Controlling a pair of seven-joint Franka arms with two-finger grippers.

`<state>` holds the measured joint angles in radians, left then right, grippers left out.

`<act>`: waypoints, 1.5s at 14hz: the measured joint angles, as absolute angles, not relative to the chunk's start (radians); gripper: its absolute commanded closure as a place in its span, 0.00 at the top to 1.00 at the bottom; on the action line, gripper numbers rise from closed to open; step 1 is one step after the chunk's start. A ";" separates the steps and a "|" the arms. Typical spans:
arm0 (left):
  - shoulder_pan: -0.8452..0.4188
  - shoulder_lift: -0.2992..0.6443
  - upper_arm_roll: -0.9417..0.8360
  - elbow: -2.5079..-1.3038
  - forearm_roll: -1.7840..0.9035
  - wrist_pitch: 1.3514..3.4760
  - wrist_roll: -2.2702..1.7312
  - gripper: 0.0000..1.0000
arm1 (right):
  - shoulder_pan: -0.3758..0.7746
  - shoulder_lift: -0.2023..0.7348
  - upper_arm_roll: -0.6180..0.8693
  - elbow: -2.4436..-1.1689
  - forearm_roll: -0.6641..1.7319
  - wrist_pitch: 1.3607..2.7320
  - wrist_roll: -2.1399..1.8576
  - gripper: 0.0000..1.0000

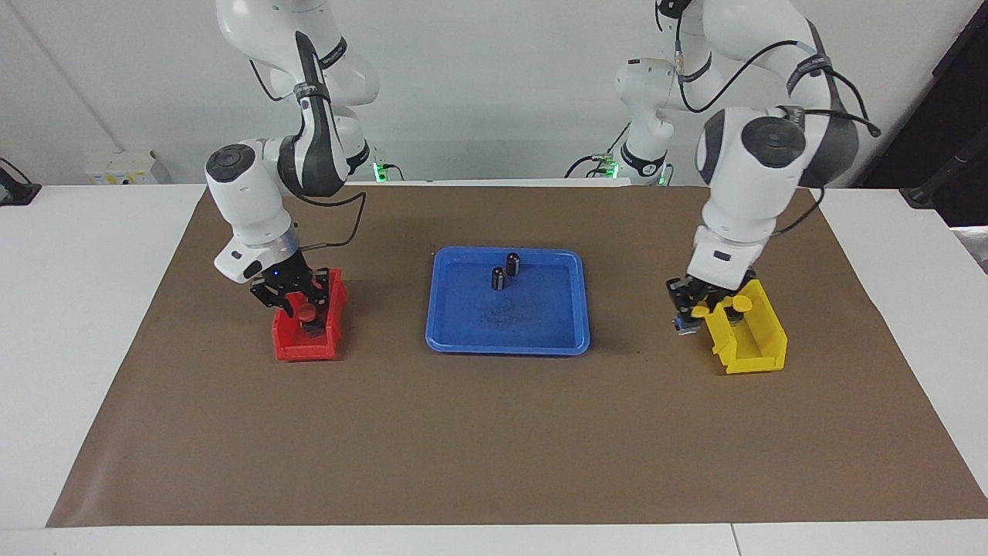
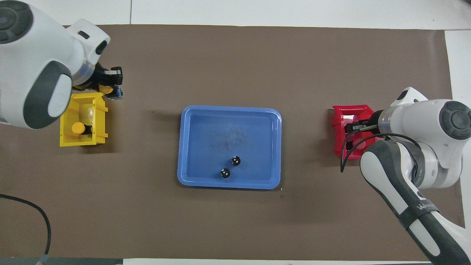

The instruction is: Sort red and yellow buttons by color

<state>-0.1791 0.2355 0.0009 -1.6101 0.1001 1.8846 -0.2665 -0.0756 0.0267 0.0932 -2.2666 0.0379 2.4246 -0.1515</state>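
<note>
Across the brown mat the blue tray sits in the middle, with wide bare mat on every side, and two small dark cylinders stand upright in its part nearest the robots. Toward the right arm's end, the red bin stands well apart from the tray; toward the left arm's end, the yellow bin stands equally clear.

At the red bin, the right gripper hangs low in the bin's mouth. A red button sits just under its fingertips, cap up, axis upright; the fingers have let go of it.

At the yellow bin's tray-side edge, the left gripper is clamped tight on a yellow button, held in the air with the cap pointing up and the long axis roughly upright. Another yellow button stands upright in the yellow bin, cap up.
</note>
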 measured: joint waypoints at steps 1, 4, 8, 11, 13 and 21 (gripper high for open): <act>-0.135 0.238 0.001 -1.612 0.077 1.897 -0.193 0.01 | -0.076 0.026 0.093 -2.263 0.038 2.424 -0.152 0.83; -0.034 0.241 0.000 -1.652 0.023 1.958 -0.021 0.01 | -0.076 0.026 0.091 -2.156 0.038 2.275 -0.152 0.99; -0.014 0.236 -0.002 -1.744 0.019 2.060 -0.002 0.01 | -0.081 0.009 0.089 -1.851 0.041 1.875 -0.141 0.99; -0.010 0.227 -0.003 -1.820 0.019 2.107 0.023 0.01 | -0.086 -0.030 0.072 -1.715 0.041 1.649 -0.131 1.00; -0.002 0.214 -0.003 -1.851 0.019 2.115 0.046 0.01 | -0.088 -0.055 0.037 -1.657 0.041 1.550 -0.130 1.00; 0.006 0.196 -0.003 -2.001 0.019 2.299 0.057 0.40 | -0.098 -0.058 0.012 -1.610 0.011 1.511 -0.130 1.00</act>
<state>0.0059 0.1964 -0.0033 -2.0007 0.0191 2.2994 0.0574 -0.0980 -0.0583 0.0115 -1.6102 0.0114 1.5113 -0.1298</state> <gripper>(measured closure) 0.586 0.000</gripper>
